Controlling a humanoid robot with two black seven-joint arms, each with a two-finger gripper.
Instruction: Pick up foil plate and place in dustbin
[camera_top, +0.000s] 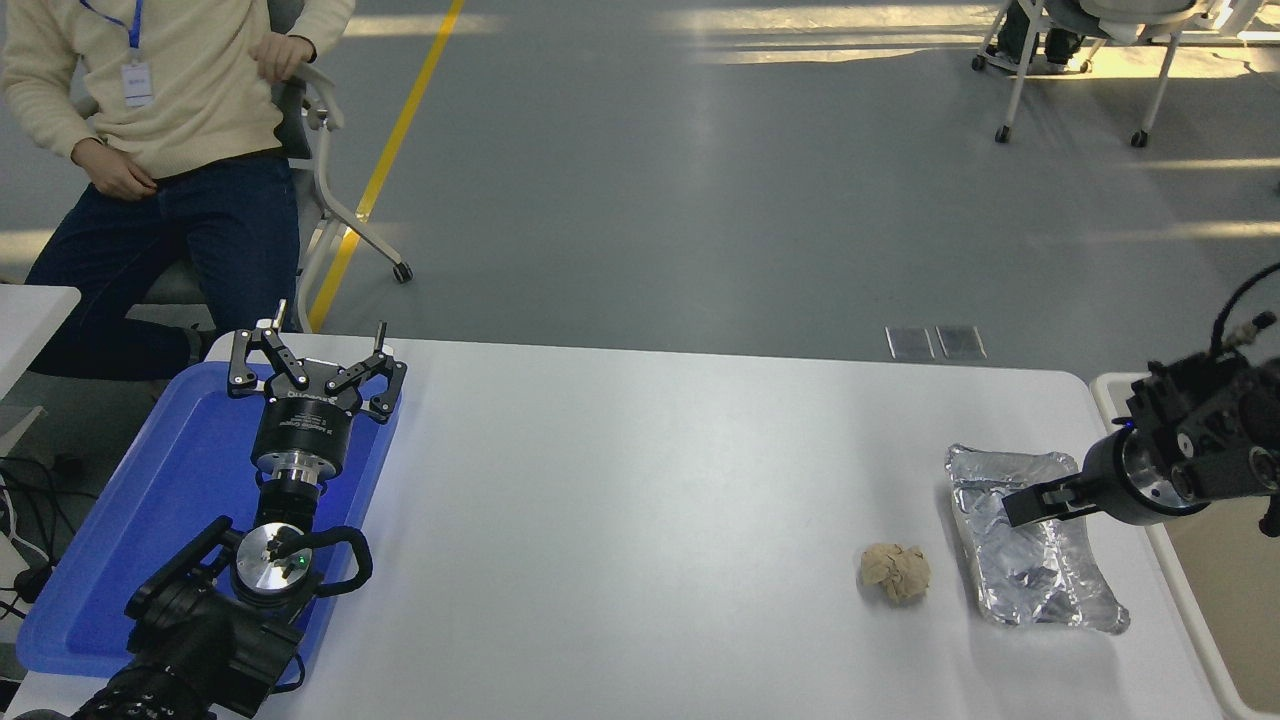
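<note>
The foil plate (1030, 550) lies crinkled and shiny on the white table (640, 480) near its right edge. My right gripper (1030, 499) comes in from the right edge, points mostly down and sits over the plate's far half. I cannot tell whether it touches the foil. The dustbin (1235, 610), beige with a pale rim, stands just right of the table, partly cut off by the picture's edge. My left gripper (312, 352) is open and parked over the blue tray at the lower left.
A crumpled beige paper ball (895, 572) lies just left of the foil plate. A flat blue tray (150, 510) covers the table's left end. A person (170, 120) sits on a chair beyond the far left corner.
</note>
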